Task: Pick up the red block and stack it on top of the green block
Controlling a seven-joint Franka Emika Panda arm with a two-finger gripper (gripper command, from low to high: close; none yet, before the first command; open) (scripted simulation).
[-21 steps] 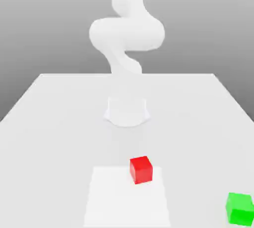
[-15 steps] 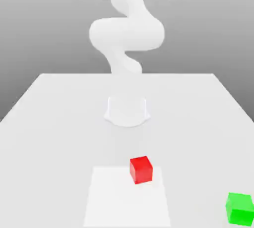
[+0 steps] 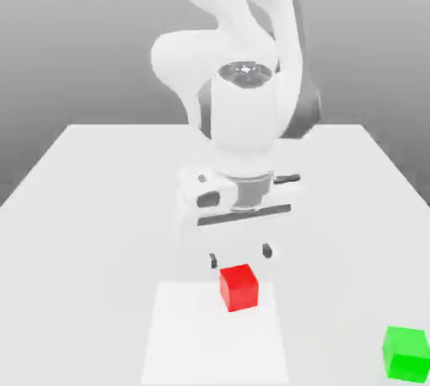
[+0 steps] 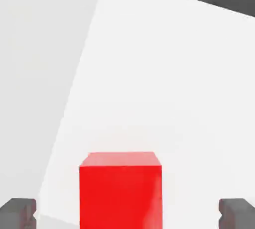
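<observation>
The red block (image 3: 238,286) sits on the white table, on a paler square patch (image 3: 214,334). My gripper (image 3: 241,256) hangs just above and behind it, open, its two dark fingertips (image 3: 267,251) spread wider than the cube. In the hand view the red block (image 4: 121,189) lies between the two grey fingertips (image 4: 18,212), with gaps on both sides. The green block (image 3: 406,352) rests near the table's front edge at the exterior view's right, far from the gripper.
The white arm (image 3: 243,116) and its round base stand at mid-table behind the blocks. The table (image 3: 92,208) stretches wide to both sides. The pale patch runs to the front edge.
The hand has dropped from the top of the picture down to just above the red block, fingers still spread. Neither block has moved.
</observation>
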